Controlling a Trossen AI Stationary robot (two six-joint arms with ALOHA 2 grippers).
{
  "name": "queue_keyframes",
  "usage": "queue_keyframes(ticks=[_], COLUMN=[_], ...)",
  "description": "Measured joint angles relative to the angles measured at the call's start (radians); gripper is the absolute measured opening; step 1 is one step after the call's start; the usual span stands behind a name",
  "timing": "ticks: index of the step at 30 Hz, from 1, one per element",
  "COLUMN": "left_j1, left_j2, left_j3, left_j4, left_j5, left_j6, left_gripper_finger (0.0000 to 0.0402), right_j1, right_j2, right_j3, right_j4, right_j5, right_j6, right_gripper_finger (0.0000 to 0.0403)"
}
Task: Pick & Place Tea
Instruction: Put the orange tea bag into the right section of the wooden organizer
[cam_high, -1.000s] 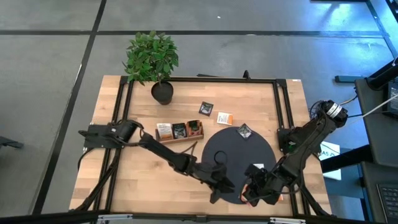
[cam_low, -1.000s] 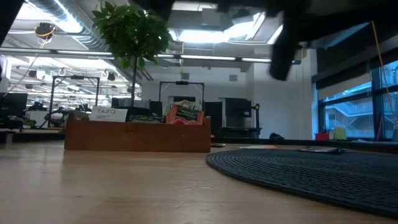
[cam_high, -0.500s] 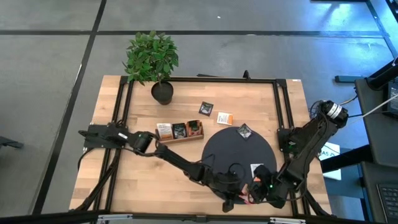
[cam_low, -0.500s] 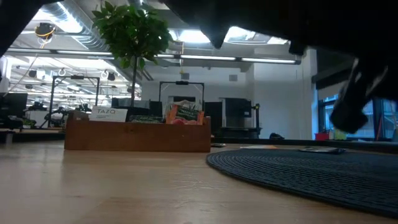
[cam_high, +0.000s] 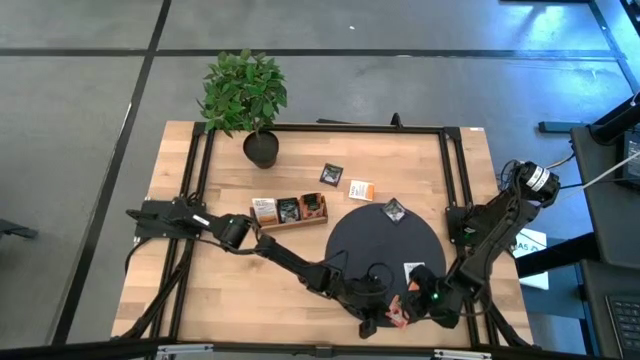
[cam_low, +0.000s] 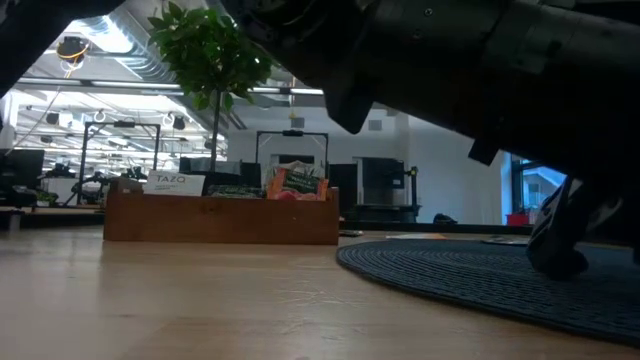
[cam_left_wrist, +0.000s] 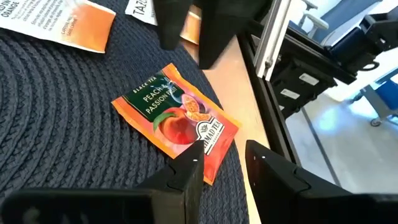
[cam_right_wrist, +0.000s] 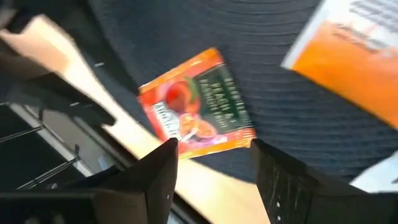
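Lying flat at the near edge of the large black round woven mat (cam_high: 385, 250), the red-orange square tea sachet with a peach picture (cam_left_wrist: 176, 120) sits partly over the mat's rim, next to the light wooden tabletop (cam_high: 230, 290). Both hands are positioned over it. The left hand (cam_left_wrist: 222, 163) hovers above the sachet with its two dark fingers spread; nothing is between them. The right hand (cam_right_wrist: 214, 160) faces the same sachet (cam_right_wrist: 197, 104) from the opposite side, fingers likewise spread and holding nothing. In the high view the two hands meet at the mat's near edge, left hand (cam_high: 372, 320) just beside right hand (cam_high: 410, 308).

Other sachets:
- A white sachet with orange print (cam_high: 414, 270) lies on the mat near the right hand; the left wrist view shows it (cam_left_wrist: 59, 22) beyond the red-orange one.
- A dark grey-black sachet (cam_high: 393, 210) lies on the mat's far edge.
- A white-and-orange sachet (cam_high: 361, 188) and a dark sachet (cam_high: 331, 174) lie on the bare tabletop beyond the mat.

The brown wooden three-compartment tray (cam_high: 289, 211) stands left of the mat with sachets upright in each compartment. A green potted plant in a black pot (cam_high: 245, 100) stands at the far left corner.
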Motion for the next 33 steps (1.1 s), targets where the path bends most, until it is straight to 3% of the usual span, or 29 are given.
queue_keyframes(ticks=[12,21,33], left_j1=[0.003,0.021,0.021], left_j2=[0.001,0.002,-0.009], left_j3=[-0.002,-0.003,-0.006], left_j4=[-0.010,-0.017,-0.064], left_j5=[-0.014,-0.014,0.054], left_j6=[0.017,0.015,0.128], left_gripper_finger=[0.0114,0.0114,0.0114], right_j1=[-0.006,-0.006,-0.025], right_j2=[0.022,0.140,0.143], right_j3=[-0.034,-0.029,-0.031], right_j4=[0.035,0.230,0.226], right_j5=[-0.070,-0.064,-0.009], right_j6=[0.049,0.047,0.053], right_gripper_finger=[0.0202,0.0200,0.0144])
